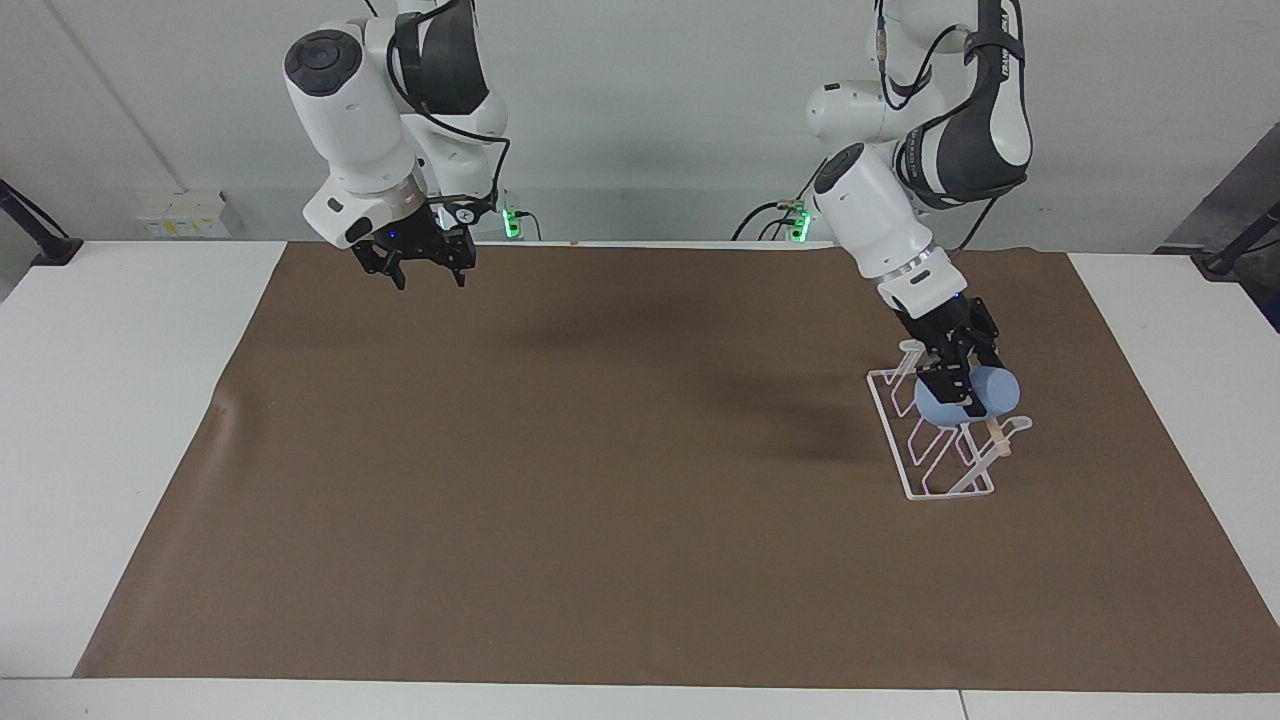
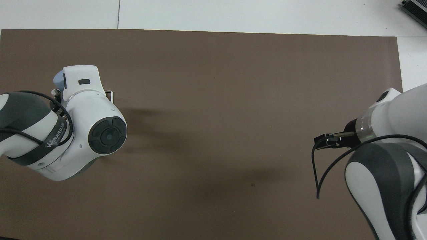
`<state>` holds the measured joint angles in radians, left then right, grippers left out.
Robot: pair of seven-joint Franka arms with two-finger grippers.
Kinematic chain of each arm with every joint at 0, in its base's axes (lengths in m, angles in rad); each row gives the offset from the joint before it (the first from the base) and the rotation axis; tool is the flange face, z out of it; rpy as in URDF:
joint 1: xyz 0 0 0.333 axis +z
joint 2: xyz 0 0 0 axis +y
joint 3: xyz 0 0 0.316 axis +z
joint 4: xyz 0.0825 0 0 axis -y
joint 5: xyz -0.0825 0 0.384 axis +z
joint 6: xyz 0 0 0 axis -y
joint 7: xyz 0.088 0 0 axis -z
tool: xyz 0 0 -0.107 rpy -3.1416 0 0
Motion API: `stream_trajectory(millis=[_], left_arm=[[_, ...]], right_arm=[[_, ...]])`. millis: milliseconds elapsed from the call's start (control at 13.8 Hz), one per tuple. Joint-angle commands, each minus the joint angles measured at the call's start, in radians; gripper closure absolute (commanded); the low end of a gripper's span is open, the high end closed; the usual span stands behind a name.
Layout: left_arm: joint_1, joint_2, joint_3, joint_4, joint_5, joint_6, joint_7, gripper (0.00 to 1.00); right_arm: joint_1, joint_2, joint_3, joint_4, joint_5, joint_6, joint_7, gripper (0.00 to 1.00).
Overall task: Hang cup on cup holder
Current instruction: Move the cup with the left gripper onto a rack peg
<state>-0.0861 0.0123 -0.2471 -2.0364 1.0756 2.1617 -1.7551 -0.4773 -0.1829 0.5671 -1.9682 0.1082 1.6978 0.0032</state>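
Cup [image 1: 968, 399] position: on its side over the cup holder [image 1: 935, 440], held above the slanted wire prongs, with its wider end pointing toward the right arm's end of the table. The left gripper [image 1: 958, 385] pinches the cup from above, one finger on each side of the light-blue body. Whether the cup already touches a prong cannot be told. In the overhead view, only a small edge of the cup [image 2: 58, 80] shows past the left arm's white wrist housing, and one corner of the cup holder [image 2: 109, 95] shows beside that housing.

The cup holder stands on the brown mat [image 1: 600, 480], toward the left arm's end of the table. Its wooden rod [image 1: 995, 436] runs along the top of the rack.

The right gripper [image 1: 426, 270] hangs in the air over the mat edge nearest the robots, at the right arm's end of the table. Its fingers point downward and are spread apart, with nothing between them. The right arm waits.
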Motion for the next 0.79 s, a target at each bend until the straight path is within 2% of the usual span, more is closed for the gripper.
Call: stream_trajectory(millis=[0, 144, 722], left_arm=[[0.005, -0.022, 0.009, -0.039, 0.040, 0.026, -0.029, 1.00], [0.005, -0.014, 0.009, -0.012, 0.044, 0.010, -0.029, 1.00], [0.014, -0.011, 0.011, -0.019, 0.092, 0.052, -0.076, 1.00]], right_arm=[[-0.012, -0.027, 0.002, -0.031, 0.030, 0.025, -0.020, 0.13], [-0.011, -0.027, 0.002, -0.029, 0.030, 0.025, -0.020, 0.13], [-0.009, -0.027, 0.002, -0.031, 0.030, 0.025, -0.020, 0.10]])
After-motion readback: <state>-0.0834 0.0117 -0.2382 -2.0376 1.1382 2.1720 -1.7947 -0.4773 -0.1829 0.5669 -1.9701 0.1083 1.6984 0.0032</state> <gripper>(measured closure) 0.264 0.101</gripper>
